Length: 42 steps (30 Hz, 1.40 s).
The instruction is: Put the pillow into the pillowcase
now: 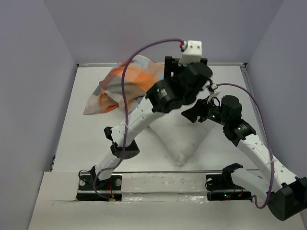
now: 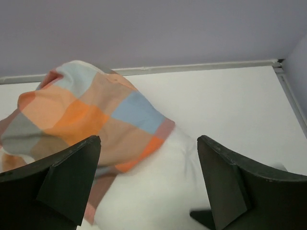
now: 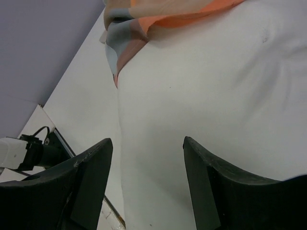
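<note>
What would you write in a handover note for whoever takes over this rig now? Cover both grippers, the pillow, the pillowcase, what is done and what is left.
Left gripper: open, empty, above the edge of the pillowcase.
Right gripper: open, empty, over the pillow.
Things: pillow on the table, near corner bare; pillowcase bunched over its far end.
Done: case started over one end, at most.
To do: pull the case along the whole pillow.

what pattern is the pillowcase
Large orange, light-blue and grey-tan checks; the pillowcase shows best in the left wrist view.
</note>
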### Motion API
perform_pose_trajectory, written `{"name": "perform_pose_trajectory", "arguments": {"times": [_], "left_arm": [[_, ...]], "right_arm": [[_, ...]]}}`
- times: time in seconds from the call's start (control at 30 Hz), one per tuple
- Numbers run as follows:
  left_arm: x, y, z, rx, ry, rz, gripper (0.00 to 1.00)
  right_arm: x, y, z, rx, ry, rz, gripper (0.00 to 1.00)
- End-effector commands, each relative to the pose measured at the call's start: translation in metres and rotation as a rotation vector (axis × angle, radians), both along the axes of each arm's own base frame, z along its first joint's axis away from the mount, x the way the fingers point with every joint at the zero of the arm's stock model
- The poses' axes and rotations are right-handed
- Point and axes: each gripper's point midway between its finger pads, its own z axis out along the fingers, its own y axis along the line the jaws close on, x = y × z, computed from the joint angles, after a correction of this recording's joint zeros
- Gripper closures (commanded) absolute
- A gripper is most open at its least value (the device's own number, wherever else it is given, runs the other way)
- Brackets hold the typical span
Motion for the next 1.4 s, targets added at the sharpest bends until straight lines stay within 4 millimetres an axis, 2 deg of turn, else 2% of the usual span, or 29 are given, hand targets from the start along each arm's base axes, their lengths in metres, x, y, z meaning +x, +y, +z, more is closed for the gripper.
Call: {"name": "perform_pose_trajectory", "arguments": {"times": [0.0, 0.03, 0.07, 0.17, 0.2, 0.27, 0.3, 0.33, 0.37, 0.4, 0.43, 0.47, 0.5, 0.53, 0.57, 0.6, 0.63, 0.67, 0.7, 0.73, 0.8, 0.83, 0.93, 0.97, 1.03, 1.13, 1.23, 1.37], "left_arm": [[0.102, 0.091, 0.094, -0.370, -0.137, 0.024, 0.05], [0.101, 0.096, 0.122, -0.429, -0.213, 0.001, 0.05], [0.098, 0.102, 0.135, -0.333, -0.276, -0.002, 0.05], [0.079, 0.110, 0.191, -0.352, -0.438, -0.141, 0.06], [0.067, 0.128, 0.220, -0.396, -0.519, -0.162, 0.06], [0.056, 0.131, 0.239, -0.369, -0.589, -0.236, 0.06], [0.053, 0.135, 0.239, -0.335, -0.598, -0.227, 0.06], [0.023, 0.168, 0.262, -0.287, -0.672, -0.198, 0.06], [0.029, 0.151, 0.240, -0.227, -0.631, -0.197, 0.05], [-0.003, 0.183, 0.255, -0.244, -0.674, -0.176, 0.04], [0.010, 0.161, 0.214, -0.148, -0.602, -0.190, 0.04], [0.000, 0.161, 0.204, -0.151, -0.598, -0.208, 0.03], [-0.034, 0.200, 0.228, -0.269, -0.713, -0.186, 0.03], [-0.012, 0.171, 0.156, -0.174, -0.621, -0.184, 0.01], [-0.025, 0.173, 0.149, -0.242, -0.639, -0.185, 0.01], [-0.024, 0.172, 0.122, -0.236, -0.589, -0.168, 0.01], [-0.023, 0.169, 0.072, -0.202, -0.511, -0.163, 0.01], [-0.023, 0.172, 0.045, -0.208, -0.466, -0.142, 0.01], [-0.033, 0.175, 0.029, -0.297, -0.438, -0.160, 0.01], [-0.030, 0.166, -0.027, -0.253, -0.360, -0.165, 0.03], [-0.034, 0.171, -0.068, -0.286, -0.295, -0.139, 0.05], [-0.039, 0.172, -0.098, -0.336, -0.247, -0.136, 0.07], [-0.047, 0.172, -0.131, -0.421, -0.188, -0.138, 0.12], [-0.047, 0.170, -0.153, -0.412, -0.156, -0.140, 0.14], [-0.050, 0.165, -0.180, -0.423, -0.106, -0.144, 0.17], [-0.051, 0.164, -0.206, -0.419, -0.054, -0.128, 0.19], [-0.052, 0.163, -0.243, -0.371, -0.003, -0.119, 0.20], [-0.044, 0.157, -0.267, -0.280, 0.025, -0.111, 0.20]], "right_arm": [[-0.004, 0.003, 0.018, 0.023, -0.059, 0.022, 0.34], [-0.006, 0.004, 0.017, 0.028, -0.055, 0.030, 0.34], [-0.009, 0.005, 0.017, 0.032, -0.060, 0.044, 0.34], [-0.013, 0.009, 0.021, 0.054, -0.076, 0.077, 0.34], [-0.013, 0.011, 0.020, 0.056, -0.072, 0.085, 0.33], [-0.012, 0.012, 0.019, 0.046, -0.063, 0.094, 0.34], [-0.012, 0.012, 0.018, 0.042, -0.054, 0.095, 0.34], [-0.013, 0.010, 0.017, 0.042, -0.054, 0.085, 0.33], [-0.012, 0.009, 0.017, 0.042, -0.054, 0.076, 0.33], [-0.010, 0.008, 0.016, 0.041, -0.058, 0.064, 0.33], [-0.009, 0.008, 0.016, 0.040, -0.058, 0.058, 0.33], [-0.007, 0.008, 0.016, 0.039, -0.059, 0.055, 0.33], [-0.006, 0.008, 0.017, 0.037, -0.058, 0.055, 0.33], [-0.004, 0.009, 0.018, 0.037, -0.060, 0.055, 0.33], [-0.003, 0.009, 0.018, 0.035, -0.057, 0.052, 0.33], [-0.003, 0.008, 0.018, 0.032, -0.060, 0.049, 0.33], [-0.002, 0.006, 0.017, 0.024, -0.062, 0.033, 0.33], [-0.001, 0.004, 0.015, 0.017, -0.061, 0.022, 0.33], [-0.001, 0.002, 0.014, 0.007, -0.063, 0.010, 0.35], [-0.002, 0.001, 0.014, 0.005, -0.061, 0.009, 0.35], [-0.002, 0.001, 0.015, 0.004, -0.060, 0.011, 0.36], [-0.003, 0.003, 0.014, 0.001, -0.058, 0.019, 0.37], [-0.005, 0.008, 0.010, -0.020, -0.047, 0.022, 0.38], [-0.008, 0.013, 0.011, -0.023, -0.049, 0.038, 0.38], [-0.012, 0.019, 0.010, -0.046, -0.050, 0.041, 0.39], [-0.015, 0.024, 0.008, -0.062, -0.051, 0.036, 0.39], [-0.019, 0.032, 0.006, -0.065, -0.044, 0.048, 0.40], [-0.019, 0.045, 0.000, -0.096, -0.036, 0.057, 0.38]]}}
